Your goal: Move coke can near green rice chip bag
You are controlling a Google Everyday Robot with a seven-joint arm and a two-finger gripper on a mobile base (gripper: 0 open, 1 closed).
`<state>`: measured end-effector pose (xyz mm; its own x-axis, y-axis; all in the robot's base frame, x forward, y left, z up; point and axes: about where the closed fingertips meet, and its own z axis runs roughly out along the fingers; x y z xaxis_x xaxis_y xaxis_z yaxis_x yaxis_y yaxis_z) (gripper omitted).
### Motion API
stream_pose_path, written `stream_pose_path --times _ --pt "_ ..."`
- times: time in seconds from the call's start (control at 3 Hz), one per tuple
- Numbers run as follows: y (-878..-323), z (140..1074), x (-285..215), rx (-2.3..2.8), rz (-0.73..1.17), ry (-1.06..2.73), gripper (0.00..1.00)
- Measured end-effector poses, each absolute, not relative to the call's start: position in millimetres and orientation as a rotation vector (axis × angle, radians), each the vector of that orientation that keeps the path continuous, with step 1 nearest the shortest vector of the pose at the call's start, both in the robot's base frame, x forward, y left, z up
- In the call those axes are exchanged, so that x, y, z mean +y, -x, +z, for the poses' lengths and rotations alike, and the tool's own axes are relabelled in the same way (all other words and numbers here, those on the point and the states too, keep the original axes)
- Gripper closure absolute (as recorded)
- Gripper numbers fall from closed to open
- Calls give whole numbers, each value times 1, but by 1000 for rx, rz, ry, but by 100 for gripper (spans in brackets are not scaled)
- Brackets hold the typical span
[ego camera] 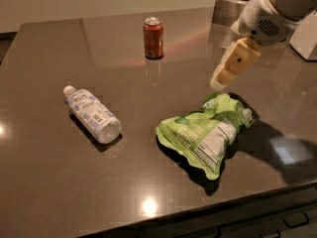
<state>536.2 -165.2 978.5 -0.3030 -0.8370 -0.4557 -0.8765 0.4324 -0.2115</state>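
While the coke can (153, 37) stands upright at the far side of the table (44, 192), well apart from the green rice chip bag (205, 133), the gripper (219, 82) hangs above the bag's far edge, empty. Whether it is open or closed cannot be told.

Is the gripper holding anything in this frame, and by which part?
Nothing is held. The gripper hangs above the light-green wrinkly chip bag; the small red metal coke can stands apart.
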Motion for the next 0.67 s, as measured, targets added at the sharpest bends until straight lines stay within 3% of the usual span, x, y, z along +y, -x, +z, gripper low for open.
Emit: stream_pose_path --times 0.67 --pt "-622 948 -113 2205 224 1168 0"
